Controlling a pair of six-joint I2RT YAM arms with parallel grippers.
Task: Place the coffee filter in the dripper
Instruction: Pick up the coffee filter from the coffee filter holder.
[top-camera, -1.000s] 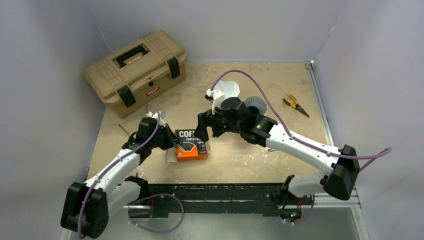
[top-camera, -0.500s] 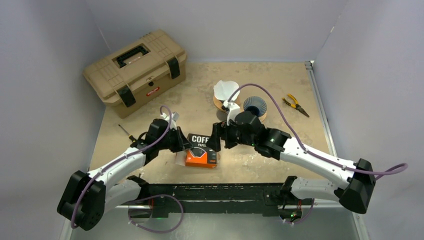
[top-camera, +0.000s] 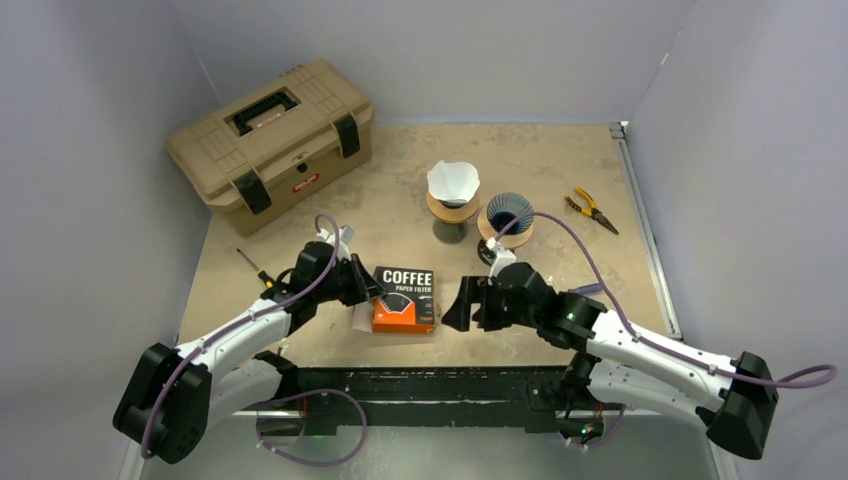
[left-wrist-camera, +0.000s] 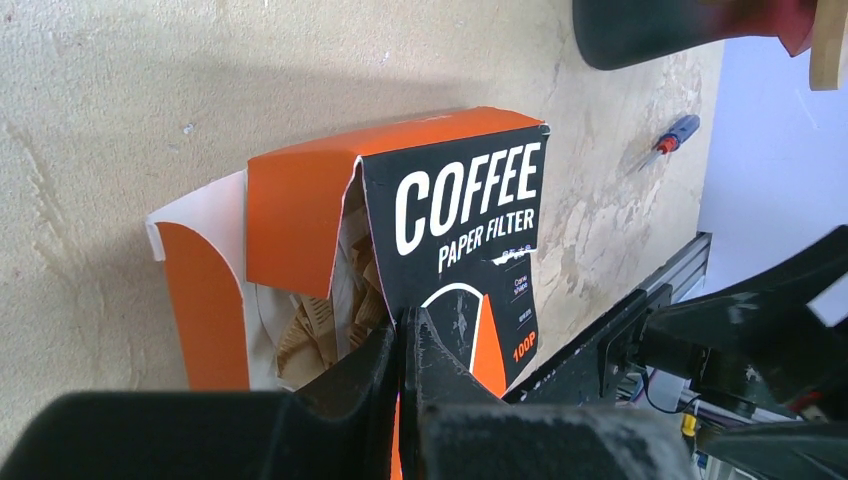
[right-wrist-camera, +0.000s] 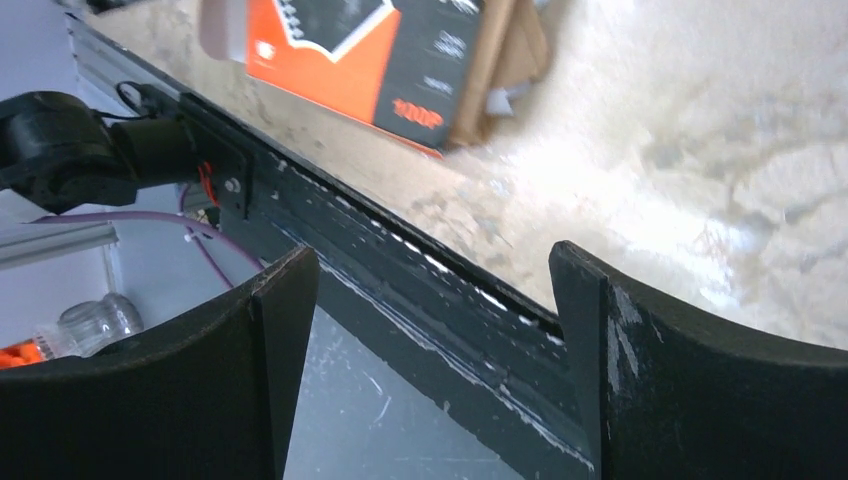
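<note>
The orange and black coffee filter box (top-camera: 404, 298) lies near the table's front edge, its left end open. In the left wrist view brown filters (left-wrist-camera: 318, 335) show inside the box (left-wrist-camera: 455, 205). My left gripper (top-camera: 366, 289) is shut on the edge of the box's black front panel (left-wrist-camera: 405, 335). My right gripper (top-camera: 458, 305) is open and empty, just right of the box and over the table top. A white paper filter (top-camera: 453, 181) sits in a dripper on a wooden base. A blue ribbed dripper (top-camera: 508, 213) stands beside it, with no filter in it.
A tan toolbox (top-camera: 270, 140) stands at the back left. Yellow-handled pliers (top-camera: 590, 210) lie at the right. A screwdriver (top-camera: 252, 267) lies left of my left arm. The black front rail (right-wrist-camera: 400, 260) runs along the table's near edge.
My right arm has drawn back from the box toward the near edge, uncovering the white filter and blue dripper. The box has shifted right and nearer with my left gripper.
</note>
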